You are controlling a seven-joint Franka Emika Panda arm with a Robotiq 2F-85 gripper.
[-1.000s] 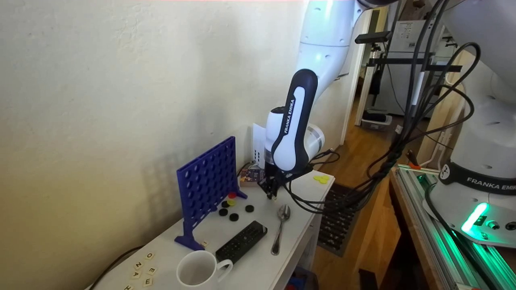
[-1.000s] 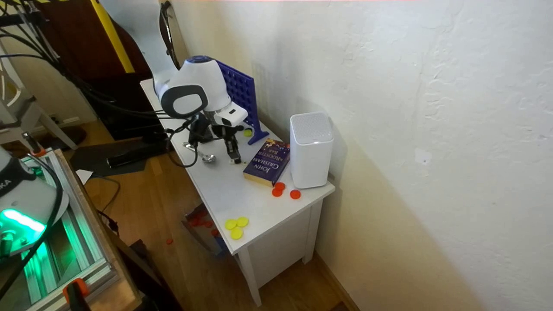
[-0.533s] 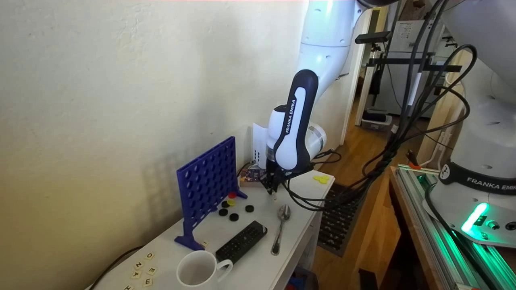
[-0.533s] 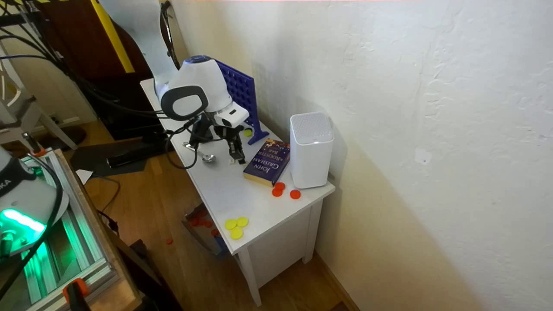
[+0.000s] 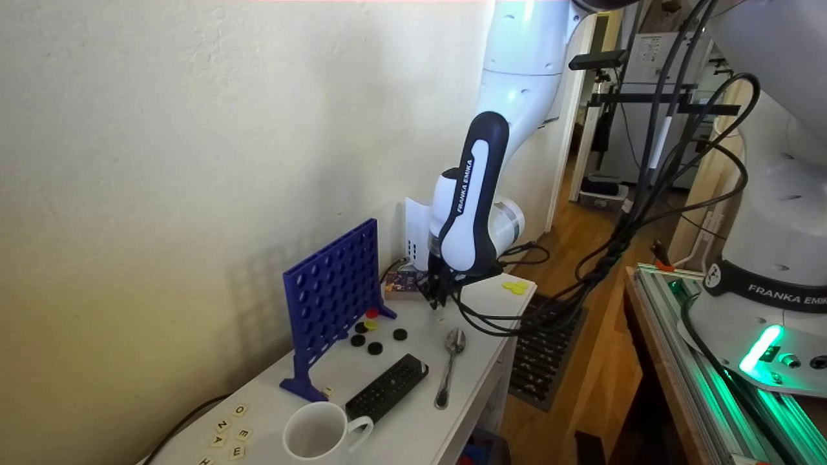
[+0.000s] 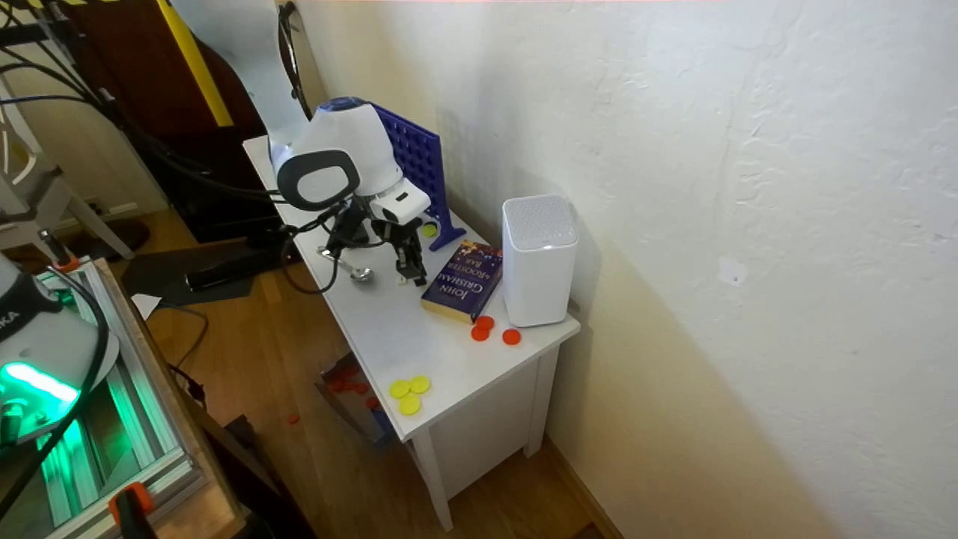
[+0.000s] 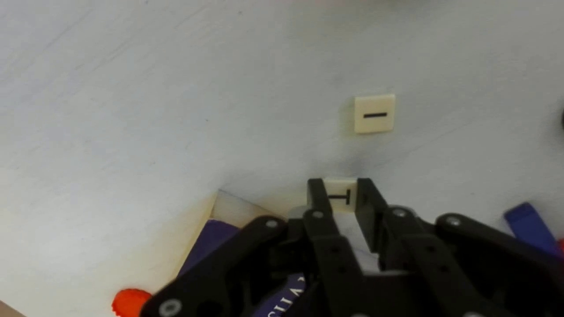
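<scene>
In the wrist view my gripper (image 7: 340,193) has its fingertips a tile's width apart. A cream letter tile marked T (image 7: 340,204) fills the gap at their very tips; its left edge is hidden by a finger. I see it as pinched there, close to the table. Another cream tile (image 7: 374,113), with a single black stroke, lies flat a short way off. The purple paperback (image 6: 465,281) is beside the fingers, and its corner shows at lower left in the wrist view. In an exterior view the fingertips (image 5: 435,306) hang just above the white tabletop, beyond the spoon (image 5: 455,341).
The blue upright grid (image 5: 333,290) stands along the wall, black discs (image 5: 375,349) near its foot. A white box (image 6: 540,262) rises behind the book. Red discs (image 6: 511,337), yellow discs (image 6: 409,404), a remote (image 5: 387,387) and a mug (image 5: 316,429) share the table.
The fingertips have shifted toward the book and come up slightly, away from the flat tile, which now shows more plainly. The finger gap looks the same. Other table objects stay put.
</scene>
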